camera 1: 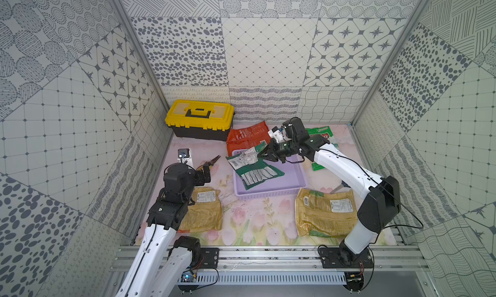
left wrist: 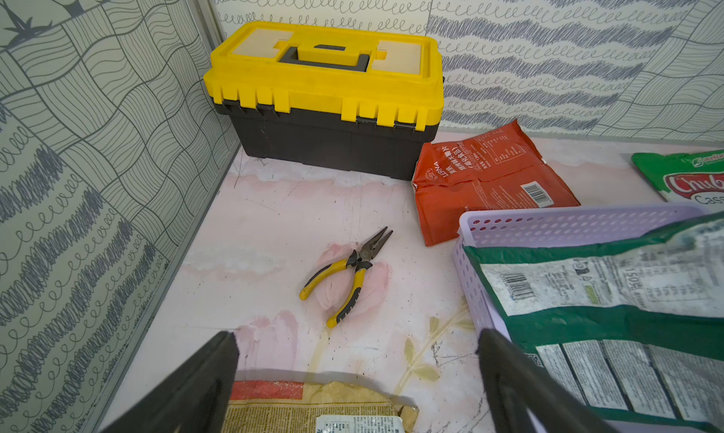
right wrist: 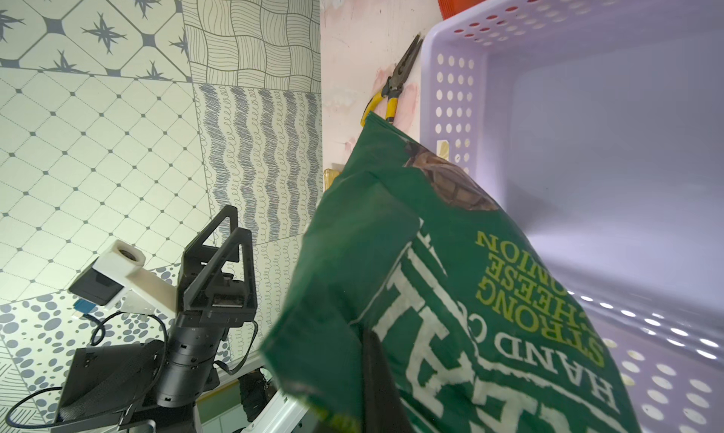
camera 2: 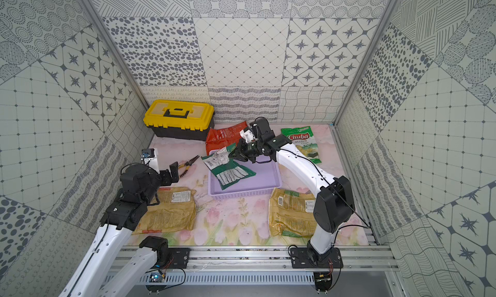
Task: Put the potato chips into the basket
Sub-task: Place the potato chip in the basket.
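Right gripper (camera 1: 261,155) clamps the crinkly dark-green chip bag (camera 1: 253,172) over the shallow lavender perforated plastic basket (camera 1: 268,193); left gripper (left wrist: 358,335) gapes wide apart.

My R tool (camera 1: 261,155) pinches the green bag (camera 1: 255,169) by its edge, bag tilted over the lavender basket (camera 1: 268,193). My L tool (camera 1: 206,173), jaws spread, hovers btw pliers (camera 1: 212,161) & a tan bag (camera 1: 204,212).

Top views high, facing down; wrist views low, close; all share basket (camera 1: 268,193).
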{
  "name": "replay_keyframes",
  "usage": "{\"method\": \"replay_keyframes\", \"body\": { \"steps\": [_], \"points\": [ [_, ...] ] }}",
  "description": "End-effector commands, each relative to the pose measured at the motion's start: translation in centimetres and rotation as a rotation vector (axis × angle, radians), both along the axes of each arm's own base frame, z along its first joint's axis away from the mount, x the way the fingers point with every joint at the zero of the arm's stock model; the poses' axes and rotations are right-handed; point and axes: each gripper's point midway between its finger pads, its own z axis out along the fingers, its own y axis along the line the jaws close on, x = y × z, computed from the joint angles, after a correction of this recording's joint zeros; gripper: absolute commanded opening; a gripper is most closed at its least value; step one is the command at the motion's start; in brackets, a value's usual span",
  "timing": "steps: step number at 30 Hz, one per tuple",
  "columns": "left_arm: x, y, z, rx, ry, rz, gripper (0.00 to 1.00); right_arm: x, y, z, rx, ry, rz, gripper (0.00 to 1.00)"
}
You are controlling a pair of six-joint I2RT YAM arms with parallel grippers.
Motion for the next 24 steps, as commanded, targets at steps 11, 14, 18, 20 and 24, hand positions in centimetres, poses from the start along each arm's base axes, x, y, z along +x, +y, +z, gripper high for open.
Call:
{"method": "replay_keyframes", "body": {
  "steps": [11, 14, 18, 20, 24],
  "points": [
    [-0.1, 0.4, 0.5, 0.027, -0.019, 0.012, 1.00, 3.3, -8.4, -10.7, -0.193, 0.069, -0.100, 0.13],
    [-0.1, 0.4, 0.4, 0.032, -0.017, 0.011, 0.99, 3.6, -9.6, -13.0, -0.344, 0.067, -0.036, 0.16],
    [-0.2, 0.5, 0.4, 0.037, -0.017, 0.013, 0.99, 4.1, -10.7, -13.6, -0.479, 0.031, -0.005, 0.46],
    [-0.2, 0.5, 0.3, 0.038, -0.016, 0.015, 1.00, 4.8, -12.1, -12.8, -0.579, -0.023, -0.035, 0.55],
    [-0.1, 0.4, 0.2, 0.034, -0.011, 0.011, 1.00, 6.2, -16.0, -9.2, -0.872, -0.182, -0.105, 0.62]
  ]
}}
